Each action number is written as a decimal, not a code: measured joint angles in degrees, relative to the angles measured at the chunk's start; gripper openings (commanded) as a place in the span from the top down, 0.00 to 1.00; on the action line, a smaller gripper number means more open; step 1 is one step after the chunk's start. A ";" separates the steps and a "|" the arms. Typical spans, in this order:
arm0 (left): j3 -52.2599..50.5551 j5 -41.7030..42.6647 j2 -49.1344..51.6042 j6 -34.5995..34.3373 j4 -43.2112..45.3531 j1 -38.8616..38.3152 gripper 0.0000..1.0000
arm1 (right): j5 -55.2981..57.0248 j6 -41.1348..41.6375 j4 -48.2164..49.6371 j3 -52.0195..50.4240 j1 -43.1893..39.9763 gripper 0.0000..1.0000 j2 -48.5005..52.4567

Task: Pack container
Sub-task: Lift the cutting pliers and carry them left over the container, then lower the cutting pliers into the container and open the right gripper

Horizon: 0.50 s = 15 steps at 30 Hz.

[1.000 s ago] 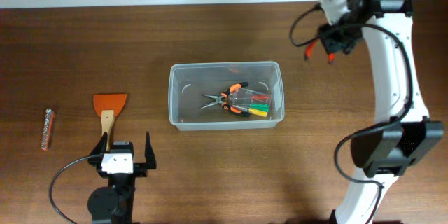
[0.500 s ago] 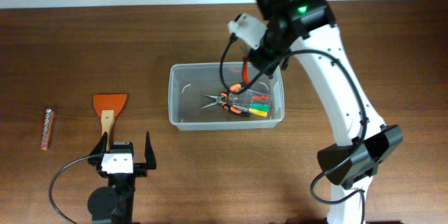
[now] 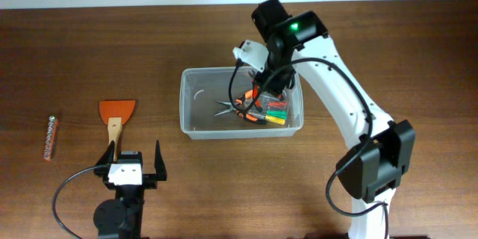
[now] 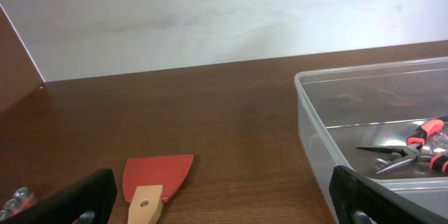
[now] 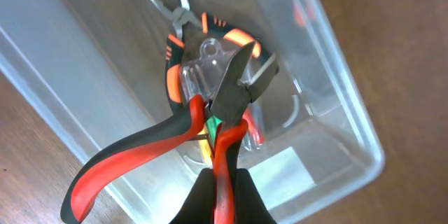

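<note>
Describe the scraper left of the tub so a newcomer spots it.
Start at the clear rectangular plastic tub mid-table. Left of it on the wood lies the scraper: flat orange blade, pale wooden handle. The thin strip of metal bits farther left has neither.

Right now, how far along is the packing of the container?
Done: needle-nose pliers and a clear bit case lie in the container. In hand: the right gripper holds red-handled cutters over it. Left: the scraper and a small strip of metal bits lie on the table; the left gripper is open, empty.
</note>
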 measured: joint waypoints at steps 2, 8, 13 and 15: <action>0.00 0.00 0.00 0.00 0.00 0.00 0.01 | -0.02 0.02 1.25 -1.86 0.00 0.96 0.00; 0.00 0.00 0.00 0.00 0.00 0.00 0.01 | -0.02 1.46 5.86 -6.97 0.00 0.96 0.02; 0.00 0.00 0.00 0.00 0.00 0.00 0.01 | -0.09 3.50 7.69 -9.70 -0.46 0.96 0.09; 0.00 0.00 0.00 0.00 0.00 0.00 0.01 | -0.28 4.11 7.67 -10.23 -0.85 0.96 0.44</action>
